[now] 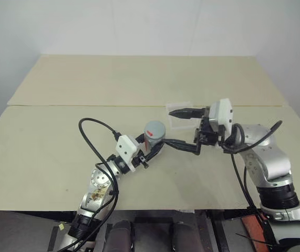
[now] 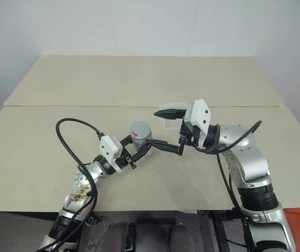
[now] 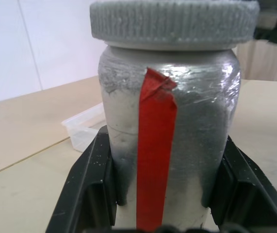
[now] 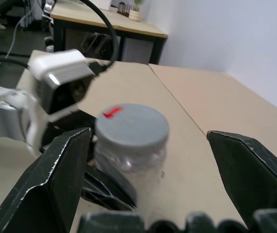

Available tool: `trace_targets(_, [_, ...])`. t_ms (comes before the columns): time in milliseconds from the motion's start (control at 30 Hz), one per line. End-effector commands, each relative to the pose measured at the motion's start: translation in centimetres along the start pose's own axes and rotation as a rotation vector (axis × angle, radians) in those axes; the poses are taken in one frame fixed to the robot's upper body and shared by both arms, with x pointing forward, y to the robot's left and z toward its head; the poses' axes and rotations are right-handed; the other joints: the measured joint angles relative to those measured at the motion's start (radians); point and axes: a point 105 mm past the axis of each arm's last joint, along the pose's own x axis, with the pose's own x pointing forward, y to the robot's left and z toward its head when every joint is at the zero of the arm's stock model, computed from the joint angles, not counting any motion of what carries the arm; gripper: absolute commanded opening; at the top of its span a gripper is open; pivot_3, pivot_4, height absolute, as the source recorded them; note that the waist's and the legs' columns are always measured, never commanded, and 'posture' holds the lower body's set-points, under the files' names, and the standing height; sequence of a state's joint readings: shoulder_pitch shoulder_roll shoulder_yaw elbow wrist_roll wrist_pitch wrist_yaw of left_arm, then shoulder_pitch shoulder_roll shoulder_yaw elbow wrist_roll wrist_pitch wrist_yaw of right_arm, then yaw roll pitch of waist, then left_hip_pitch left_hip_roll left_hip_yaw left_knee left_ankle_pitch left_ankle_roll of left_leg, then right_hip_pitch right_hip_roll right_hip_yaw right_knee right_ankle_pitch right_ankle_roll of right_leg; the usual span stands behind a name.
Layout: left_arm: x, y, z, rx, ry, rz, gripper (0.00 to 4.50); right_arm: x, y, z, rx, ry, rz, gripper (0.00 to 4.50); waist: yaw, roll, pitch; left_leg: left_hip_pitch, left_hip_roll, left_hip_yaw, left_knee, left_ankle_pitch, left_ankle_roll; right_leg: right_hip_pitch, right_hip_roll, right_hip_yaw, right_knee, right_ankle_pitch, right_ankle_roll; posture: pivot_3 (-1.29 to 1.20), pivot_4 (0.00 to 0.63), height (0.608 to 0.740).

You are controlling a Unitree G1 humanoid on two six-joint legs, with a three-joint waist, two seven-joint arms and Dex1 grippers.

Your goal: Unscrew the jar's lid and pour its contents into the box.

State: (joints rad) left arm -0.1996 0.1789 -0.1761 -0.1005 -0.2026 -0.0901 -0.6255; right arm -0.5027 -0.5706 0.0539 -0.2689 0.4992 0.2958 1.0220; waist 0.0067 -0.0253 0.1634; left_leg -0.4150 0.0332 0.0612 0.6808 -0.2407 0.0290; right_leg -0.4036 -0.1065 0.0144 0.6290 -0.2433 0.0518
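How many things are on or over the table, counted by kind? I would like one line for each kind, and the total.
Jar, held by the left gripper: 1
Lid, on the jar: 1
Clear plastic box: 1
Red tape strip on the jar: 1
Total: 4

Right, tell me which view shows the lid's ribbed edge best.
The left wrist view: the lid sits close, its ribbed side clear on the jar. The right wrist view shows its flat top from above. Both eye views show it as a distant small grey disc.
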Motion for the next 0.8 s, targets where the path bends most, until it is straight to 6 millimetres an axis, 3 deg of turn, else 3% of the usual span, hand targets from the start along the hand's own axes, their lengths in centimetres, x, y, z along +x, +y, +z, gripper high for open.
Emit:
trace_targets(33, [0.3, -0.1, 1.4, 0.025, -0.066, -0.012, 1.98, 0.4, 0.2, 1.3, -0.001, -0.021, 0.004, 4.46, 0.001, 0.000, 0.000, 0.000, 0.000, 0.000, 0.000, 0.000, 0.000, 0.000, 0.000, 0.000, 0.000, 0.000, 0.000, 0.00, 0.150, 0.740])
trace_targets(333, [0.5, -0.1, 1.6, 0.027, -0.072, -0.016, 1.98, 2.2, 0.0, 0.4, 0.016, 0.005, -0.027, 4.46, 0.002, 0.000, 0.000, 0.000, 0.000, 0.000, 0.000, 0.000, 0.000, 0.000, 0.000, 0.000, 0.000, 0.000, 0.000, 0.00, 0.150, 0.740])
trace_targets(800, [0.4, -0.2, 1.6, 0.026, -0.073, -0.010, 1.98, 2.8, -0.2, 0.0, 0.022, 0.011, -0.015, 4.46, 0.002, 0.000, 0.000, 0.000, 0.000, 0.000, 0.000, 0.000, 0.000, 0.000, 0.000, 0.000, 0.000, 0.000, 0.000, 0.00, 0.150, 0.740])
